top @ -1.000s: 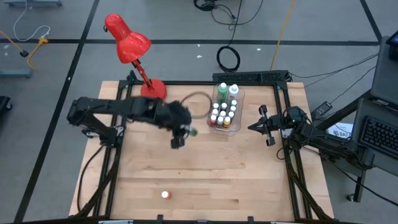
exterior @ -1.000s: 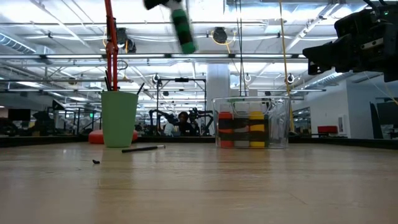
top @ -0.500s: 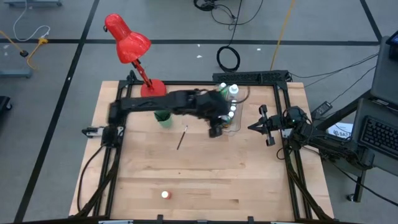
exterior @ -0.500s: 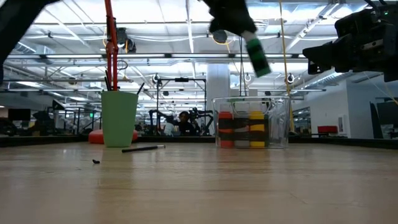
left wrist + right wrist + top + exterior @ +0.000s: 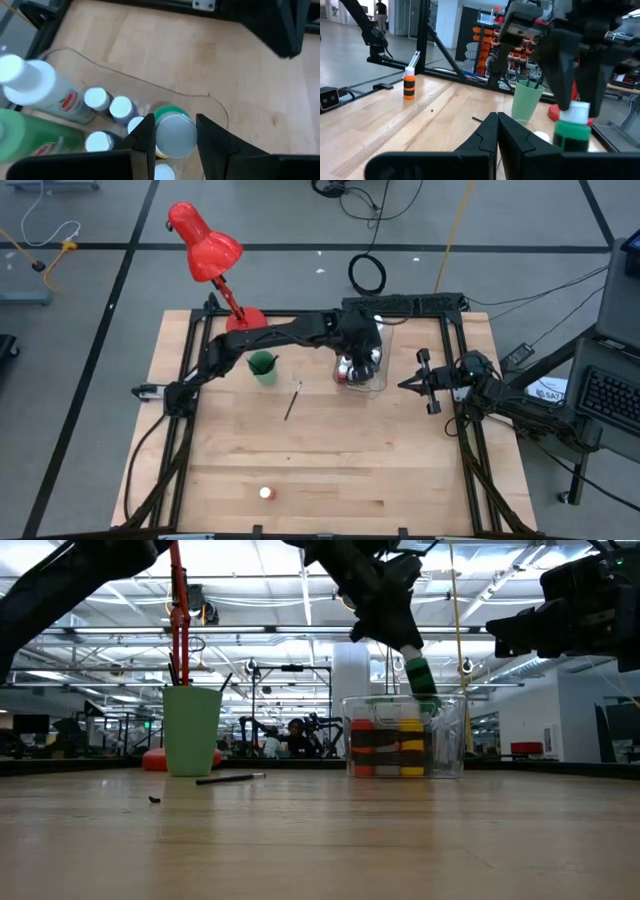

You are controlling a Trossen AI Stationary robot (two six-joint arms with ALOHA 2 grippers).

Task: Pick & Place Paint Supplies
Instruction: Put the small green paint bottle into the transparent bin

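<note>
Holding a small green paint bottle with a white cap (image 5: 419, 675) between its two dark fingers, the left gripper (image 5: 172, 134) hangs over the clear plastic bin (image 5: 452, 740) at the far middle of the wooden table (image 5: 330, 470); the fingers press the bottle's sides, cap end toward the wrist camera, long axis tilted from upright with the base lowest, at the bin's rim. Inside the bin: a large white squeeze bottle (image 5: 42, 90) and a large green squeeze bottle (image 5: 30, 137), both with red-and-green labels whose writing cannot be read, lying beside rows of tiny white-capped paint bottles (image 5: 109, 104) standing upright. One small orange bottle with a white cap (image 5: 266, 493) stands alone near the table's front edge. A thin dark paintbrush (image 5: 293, 400) lies flat left of the bin, pointing near to far. A green plastic cup (image 5: 263, 366) stands farther left, beside a red desk lamp (image 5: 205, 245). The right gripper (image 5: 407, 384), fingers closed on nothing, waits at the right edge.
</note>
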